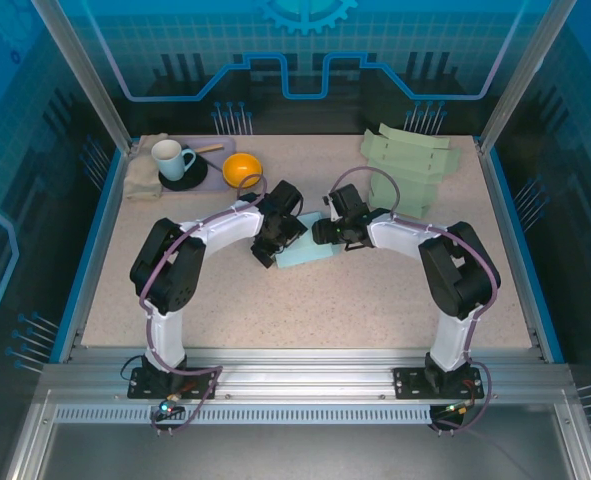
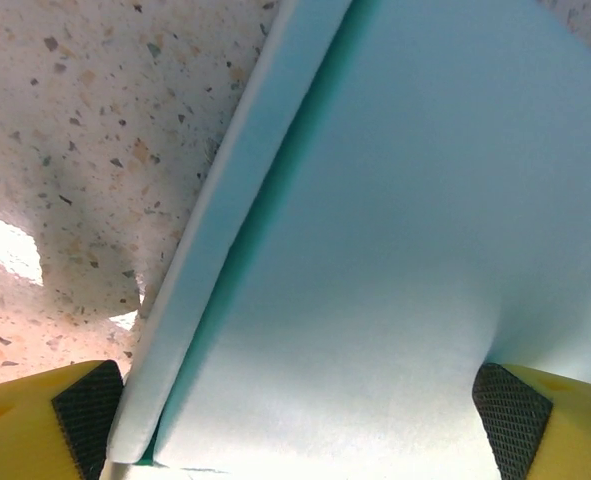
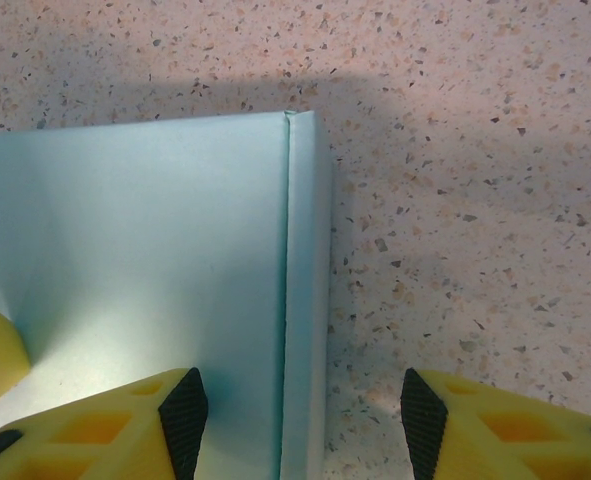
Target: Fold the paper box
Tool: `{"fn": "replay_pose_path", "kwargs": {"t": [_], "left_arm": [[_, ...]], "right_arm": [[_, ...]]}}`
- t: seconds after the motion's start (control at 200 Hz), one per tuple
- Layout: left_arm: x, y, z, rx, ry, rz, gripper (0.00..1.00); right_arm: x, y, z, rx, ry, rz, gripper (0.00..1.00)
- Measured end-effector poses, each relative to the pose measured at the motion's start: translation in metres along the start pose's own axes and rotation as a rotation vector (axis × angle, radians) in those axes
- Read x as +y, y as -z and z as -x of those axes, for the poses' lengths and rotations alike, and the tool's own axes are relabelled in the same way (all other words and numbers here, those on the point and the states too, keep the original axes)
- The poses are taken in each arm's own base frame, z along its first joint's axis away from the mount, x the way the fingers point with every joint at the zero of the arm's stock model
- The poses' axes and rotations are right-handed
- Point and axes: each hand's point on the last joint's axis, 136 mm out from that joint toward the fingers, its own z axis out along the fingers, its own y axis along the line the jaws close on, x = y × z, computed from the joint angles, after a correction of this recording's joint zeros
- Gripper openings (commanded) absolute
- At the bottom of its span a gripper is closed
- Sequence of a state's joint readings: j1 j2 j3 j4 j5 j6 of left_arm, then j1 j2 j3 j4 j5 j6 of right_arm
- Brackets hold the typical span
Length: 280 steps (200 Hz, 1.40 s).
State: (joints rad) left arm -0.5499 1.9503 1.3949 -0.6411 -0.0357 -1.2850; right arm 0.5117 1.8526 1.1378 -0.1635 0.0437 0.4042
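The light blue paper box [image 1: 303, 253] lies flat on the speckled table between my two grippers. In the left wrist view the box [image 2: 375, 230] shows a broad panel and a narrow folded flap along its left edge. My left gripper [image 2: 300, 425] is open wide; one fingertip sits by the flap and the other rests on the panel. In the right wrist view my right gripper [image 3: 303, 420] is open and straddles the box's [image 3: 145, 250] right edge strip. One pad is over the panel, the other over bare table. From above, the left gripper [image 1: 278, 233] and right gripper [image 1: 333, 230] meet over the box.
A stack of pale green box blanks [image 1: 411, 165] lies at the back right. At the back left are an orange bowl [image 1: 241, 169], a white mug [image 1: 170, 158] on a dark saucer and a folded cloth [image 1: 141, 180]. Blue rails edge the table.
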Motion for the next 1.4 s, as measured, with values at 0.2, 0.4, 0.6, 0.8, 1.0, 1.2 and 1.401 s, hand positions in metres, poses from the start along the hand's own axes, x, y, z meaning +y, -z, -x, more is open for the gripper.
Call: {"fn": "replay_pose_path", "kwargs": {"t": [0.2, 0.4, 0.6, 0.8, 1.0, 1.2, 1.401], "left_arm": [[0.000, 0.000, -0.001, 0.007, 0.004, -0.001, 0.90], [0.000, 0.000, -0.001, 0.007, 0.007, 0.001, 0.87], [0.000, -0.001, 0.001, -0.002, -0.005, 0.008, 0.87], [0.001, -0.001, 0.004, -0.018, -0.011, 0.011, 0.87], [0.001, -0.001, 0.007, -0.037, -0.033, 0.015, 0.87], [0.000, -0.002, 0.010, -0.046, -0.033, 0.011, 0.87], [-0.002, -0.003, 0.013, -0.054, -0.052, 0.015, 0.88]], "right_arm": [[0.001, 0.000, -0.001, -0.002, -0.001, 0.001, 0.57], [0.001, 0.000, -0.001, -0.003, 0.000, -0.004, 0.57], [0.000, 0.000, -0.001, -0.003, 0.000, -0.005, 0.57], [0.000, 0.001, -0.002, -0.005, 0.000, -0.004, 0.57], [-0.002, 0.008, -0.011, 0.011, 0.005, -0.008, 0.58], [-0.007, 0.023, -0.027, 0.056, 0.021, -0.024, 0.58], [-0.008, 0.034, -0.031, 0.068, 0.032, -0.027, 0.58]]}}
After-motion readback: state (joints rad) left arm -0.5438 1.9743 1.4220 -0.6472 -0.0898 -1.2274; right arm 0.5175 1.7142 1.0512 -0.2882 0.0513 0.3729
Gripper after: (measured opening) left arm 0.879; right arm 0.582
